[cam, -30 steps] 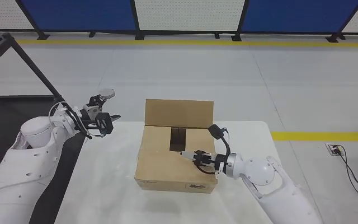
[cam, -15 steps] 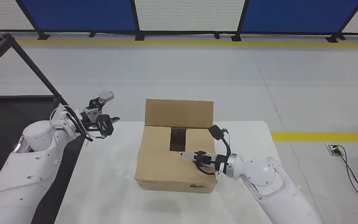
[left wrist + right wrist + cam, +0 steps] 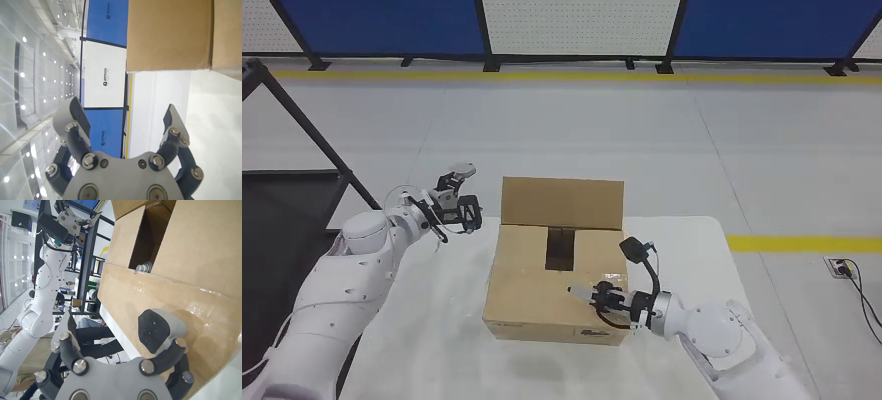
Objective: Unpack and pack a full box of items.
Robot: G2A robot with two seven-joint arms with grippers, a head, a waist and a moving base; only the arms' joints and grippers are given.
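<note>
Cardboard box point(image 3: 554, 262), centre frame. We should hook the right gripper point(image 3: 582, 293) (jaws spread, empty) under its front flap point(image 3: 532, 300); left gripper point(image 3: 469, 192), upper left, likewise spread.

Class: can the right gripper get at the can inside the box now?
Probably not. The open right gripper is at the box's front, and the can shows only through a narrow slot between closed flaps, likely too tight for it.

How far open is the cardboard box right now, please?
Partly open: the cardboard box has its rear flap standing up, and a dark gap shows between the flaps folded over its top.
</note>
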